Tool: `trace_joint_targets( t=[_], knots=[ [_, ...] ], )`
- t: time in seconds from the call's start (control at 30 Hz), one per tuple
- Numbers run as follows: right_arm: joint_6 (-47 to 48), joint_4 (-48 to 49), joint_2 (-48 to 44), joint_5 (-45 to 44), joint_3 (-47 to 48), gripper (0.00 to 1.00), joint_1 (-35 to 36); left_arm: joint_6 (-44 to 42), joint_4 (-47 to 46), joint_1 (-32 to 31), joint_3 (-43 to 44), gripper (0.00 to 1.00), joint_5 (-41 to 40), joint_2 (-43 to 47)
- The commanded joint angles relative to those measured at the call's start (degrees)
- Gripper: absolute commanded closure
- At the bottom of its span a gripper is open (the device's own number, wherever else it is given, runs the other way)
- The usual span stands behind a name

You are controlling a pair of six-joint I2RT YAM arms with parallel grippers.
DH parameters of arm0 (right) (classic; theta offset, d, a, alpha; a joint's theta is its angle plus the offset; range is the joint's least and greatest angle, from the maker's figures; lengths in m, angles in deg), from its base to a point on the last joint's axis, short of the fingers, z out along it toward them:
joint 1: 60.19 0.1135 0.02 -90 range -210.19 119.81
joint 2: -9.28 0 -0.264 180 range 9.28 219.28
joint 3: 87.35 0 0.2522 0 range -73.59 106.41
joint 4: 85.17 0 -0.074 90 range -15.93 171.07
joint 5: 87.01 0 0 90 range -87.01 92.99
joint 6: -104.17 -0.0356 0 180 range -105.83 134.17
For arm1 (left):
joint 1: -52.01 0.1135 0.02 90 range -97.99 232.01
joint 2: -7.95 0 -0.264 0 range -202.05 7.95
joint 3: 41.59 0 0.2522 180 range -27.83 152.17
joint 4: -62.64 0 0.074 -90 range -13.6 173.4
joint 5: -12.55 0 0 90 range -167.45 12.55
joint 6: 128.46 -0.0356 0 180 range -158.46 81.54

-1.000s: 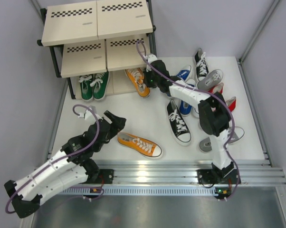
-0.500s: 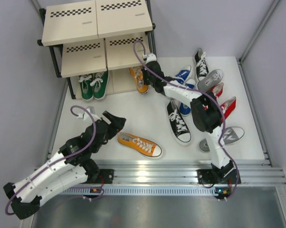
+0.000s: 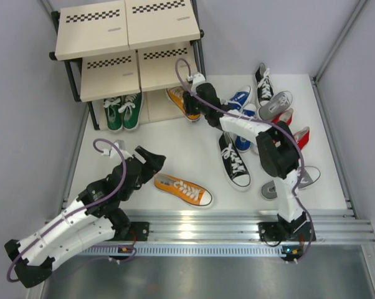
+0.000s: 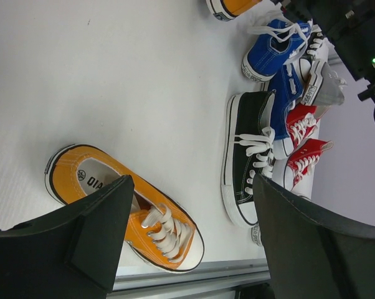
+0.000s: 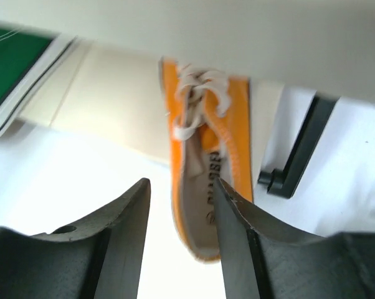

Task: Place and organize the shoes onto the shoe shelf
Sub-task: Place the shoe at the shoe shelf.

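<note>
The shoe shelf (image 3: 113, 37) stands at the back left. A green pair (image 3: 122, 112) sits on its bottom tier. An orange shoe (image 3: 178, 101) lies toe-in at the right part of that tier; in the right wrist view it (image 5: 206, 168) lies just ahead of my open right gripper (image 5: 181, 187), its heel near the fingertips. My right gripper (image 3: 191, 106) is at that shoe's heel. The other orange shoe (image 3: 183, 190) lies on the table near the front. My left gripper (image 3: 151, 159) hovers open and empty just left of it (image 4: 125, 212).
On the right lie a black shoe (image 3: 234, 161), a second black one (image 3: 263, 81), blue shoes (image 3: 240, 99), red shoes (image 3: 299, 136) and grey shoes (image 3: 276, 104). A black shelf leg (image 5: 299, 149) is right of the orange shoe. The metal rail (image 3: 194, 227) runs along the front.
My right gripper pushed the orange shoe a little further under the shelf, then drew back slightly. The left arm has hardly moved.
</note>
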Motion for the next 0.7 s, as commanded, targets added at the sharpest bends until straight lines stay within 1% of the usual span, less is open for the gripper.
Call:
trace_joint_targets(
  t=[0.0, 0.03, 0.07, 0.13, 0.17, 0.2, 0.23, 0.3, 0.33, 0.37, 0.4, 0.43, 0.47, 0.5, 0.53, 0.57, 0.63, 0.67],
  knots=[
    [6.47, 5.32, -10.26, 9.22, -3.4, 0.54, 0.19, -1.77, -0.58, -0.18, 0.68, 0.18, -0.19, 0.5],
    [7.88, 3.4, -11.41, 10.37, -3.94, 0.54, 0.19, -2.12, -0.58, -0.18, 0.77, 0.18, -0.28, 0.76],
    [12.33, 1.29, -13.16, 16.03, -4.2, 0.54, 0.19, -2.9, -0.49, -0.18, 0.86, 0.18, -0.28, 0.76],
    [15.52, -4.15, -14.66, 22.65, -4.73, 0.53, -1.04, -3.78, -0.49, -0.18, 1.04, 0.18, -0.45, 0.85],
    [19.19, -6.53, -15.54, 31.03, -4.73, 0.53, -1.65, -4.49, -0.49, -0.18, 1.21, 0.18, -0.45, 0.85],
    [20.97, -8.73, -15.64, 34.42, -4.04, 0.53, -3.31, -4.75, -0.49, -0.18, 1.21, 0.18, -0.45, 0.67],
    [23.42, -12.93, -15.46, 36.55, -3.68, 0.52, -4.11, -5.1, -0.49, -0.18, 1.3, 0.18, -0.54, 0.67],
    [26.59, -17.52, -14.85, 42.59, -2.02, 0.5, -6.48, -5.98, -0.49, -0.18, 1.39, 0.18, -0.63, 0.41],
    [28.79, -19.8, -14.41, 44.02, -1.57, 0.5, -7.19, -6.34, -0.49, -0.18, 1.48, 0.18, -0.63, 0.23],
    [35.07, -25.05, -13.89, 46.04, -1.22, 0.51, -7.81, -6.95, -0.58, -0.18, 1.74, 0.18, -0.71, -0.03],
    [36.79, -26.49, -13.71, 44.67, -0.69, 0.52, -8.51, -7.3, -0.49, -0.18, 1.91, 0.18, -0.72, -0.55],
    [37.94, -27.64, -13.62, 43.52, -0.69, 0.59, -8.6, -7.65, -0.49, -0.18, 2.0, 0.18, -0.8, -0.73],
    [40.38, -29.22, -13.79, 41.95, -0.95, 0.64, -8.69, -8.18, -0.49, -0.18, 2.35, 0.17, -0.8, -0.99],
    [41.19, -29.41, -13.79, 41.15, -1.21, 0.71, -8.78, -8.53, -0.58, -0.18, 2.44, 0.17, -0.8, -1.69],
    [41.46, -29.32, -13.79, 40.01, -1.39, 0.75, -8.69, -8.62, -0.49, -0.18, 2.53, 0.18, -0.72, -2.14],
    [41.29, -29.15, -13.27, 36.95, -1.39, 0.78, -8.69, -8.97, -0.58, -0.18, 2.62, 0.17, -0.72, -2.49],
    [41.29, -29.58, -11.35, 34.65, -0.08, 0.82, -8.34, -9.33, -0.93, -0.18, 2.62, 0.17, -0.37, -3.28],
    [41.29, -29.5, -10.64, 31.5, 0.45, 0.84, -8.25, -9.59, -1.1, -0.18, 2.62, 0.17, -0.28, -3.46]
  ],
)
